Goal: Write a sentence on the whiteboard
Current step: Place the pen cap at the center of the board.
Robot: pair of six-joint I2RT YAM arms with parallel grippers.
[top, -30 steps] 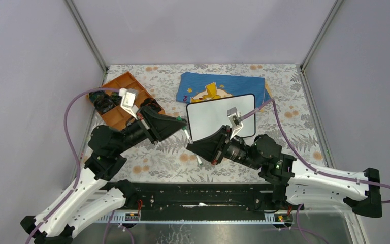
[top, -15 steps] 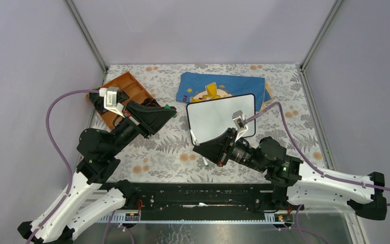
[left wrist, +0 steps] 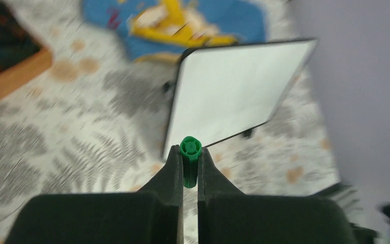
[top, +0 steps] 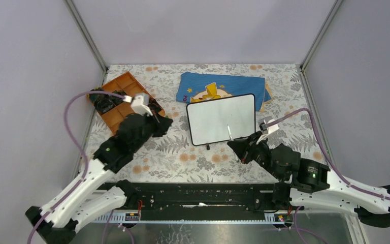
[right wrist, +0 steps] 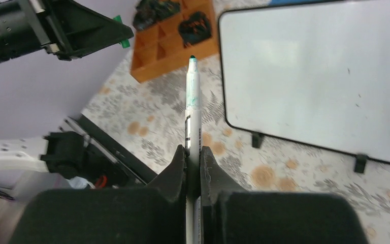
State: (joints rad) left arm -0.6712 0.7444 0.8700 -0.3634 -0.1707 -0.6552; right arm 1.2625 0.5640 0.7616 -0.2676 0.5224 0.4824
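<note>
The whiteboard (top: 221,119) lies flat mid-table, black-framed, and its face is blank; no sentence shows on it. It also shows in the left wrist view (left wrist: 238,86) and the right wrist view (right wrist: 310,71). My right gripper (top: 237,145) (right wrist: 193,152) is shut on an uncapped white marker (right wrist: 193,101) with a green tip. The marker (top: 229,132) points out over the board's near edge. My left gripper (top: 166,122) (left wrist: 190,155) is shut on the green marker cap (left wrist: 190,152), left of the board.
An orange compartment tray (top: 119,99) with dark items stands at the back left, close behind my left gripper. A blue cloth with a yellow figure (top: 223,86) lies partly under the board's far edge. Grey walls enclose the flowered table.
The two grippers, close together before, have moved apart. My right arm moved to the right with the marker. My left gripper went left toward the tray with the cap.
</note>
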